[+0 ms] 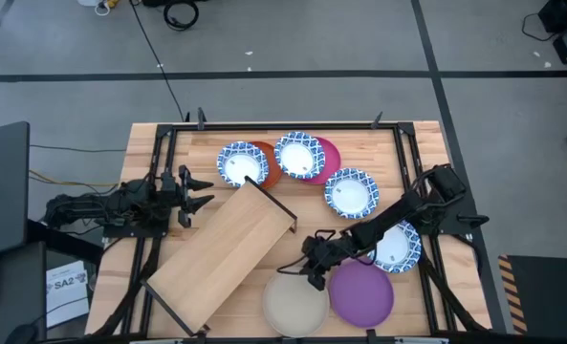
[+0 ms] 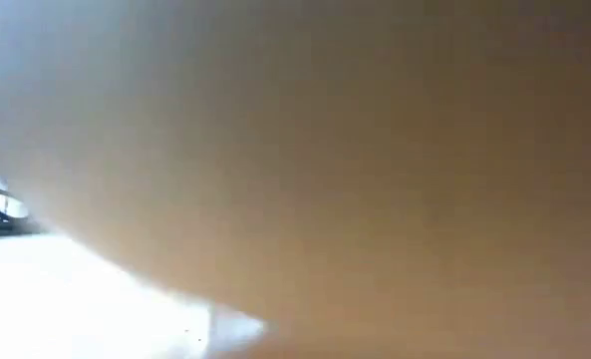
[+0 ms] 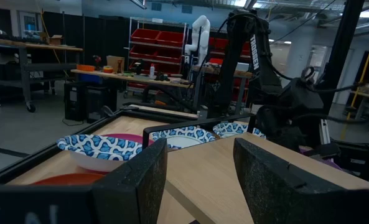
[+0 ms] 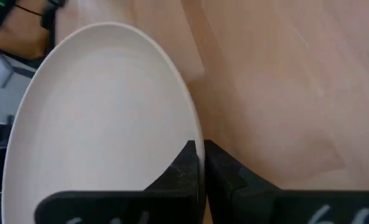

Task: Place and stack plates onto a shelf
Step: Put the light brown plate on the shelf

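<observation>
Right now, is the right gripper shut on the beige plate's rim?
Yes, shut: the right gripper pinches the beige plate rim, fingers nearly touching.

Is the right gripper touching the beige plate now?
Touching. In the right wrist view the right gripper has its two dark fingers closed on the rim of the beige plate, with the rim pinched between them.

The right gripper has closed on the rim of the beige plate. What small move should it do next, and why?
Probably a short lift straight up. The right gripper is shut on the rim of the beige plate, which lies flat on the table beside the purple plate. The shelf board stands higher, so the plate must first clear the table. The left gripper waits open at the shelf's far end.
</observation>
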Controlling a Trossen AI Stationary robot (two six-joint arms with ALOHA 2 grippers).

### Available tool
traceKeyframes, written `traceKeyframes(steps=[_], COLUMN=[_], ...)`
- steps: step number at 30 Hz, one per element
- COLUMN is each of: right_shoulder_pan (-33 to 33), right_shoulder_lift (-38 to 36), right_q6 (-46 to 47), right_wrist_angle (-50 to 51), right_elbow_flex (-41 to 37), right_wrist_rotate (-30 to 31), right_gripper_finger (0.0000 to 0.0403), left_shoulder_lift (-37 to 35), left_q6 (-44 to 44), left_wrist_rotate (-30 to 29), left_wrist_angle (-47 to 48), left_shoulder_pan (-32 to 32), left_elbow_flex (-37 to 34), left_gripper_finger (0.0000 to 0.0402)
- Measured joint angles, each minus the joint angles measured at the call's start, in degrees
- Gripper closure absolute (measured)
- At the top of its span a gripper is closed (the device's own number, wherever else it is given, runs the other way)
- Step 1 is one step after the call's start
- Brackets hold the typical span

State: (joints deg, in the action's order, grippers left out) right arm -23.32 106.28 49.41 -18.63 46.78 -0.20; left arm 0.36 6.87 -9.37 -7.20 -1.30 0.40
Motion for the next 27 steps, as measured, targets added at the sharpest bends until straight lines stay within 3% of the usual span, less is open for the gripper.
traceKeyframes(steps=[19,27], right_shoulder_pan=[0.25,1.34], right_shoulder_lift=[-19.64,-29.29], right_q6=[-3.01,-12.24], right_wrist_angle=[3.78,5.26], right_elbow_flex=[0.07,0.13], right_wrist_rotate=[-2.36,5.47], right_gripper_finger=[0.0387,0.0387], left_shoulder_lift=[0.00,0.00], left_q6=[2.55,4.90], left_wrist_rotate=[0.00,0.00], left_wrist_angle=[-0.47,-6.10], left_shoulder_pan=[0.00,0.00], left_elbow_flex=[0.00,-0.01], left_gripper_finger=[0.0210,0.0210])
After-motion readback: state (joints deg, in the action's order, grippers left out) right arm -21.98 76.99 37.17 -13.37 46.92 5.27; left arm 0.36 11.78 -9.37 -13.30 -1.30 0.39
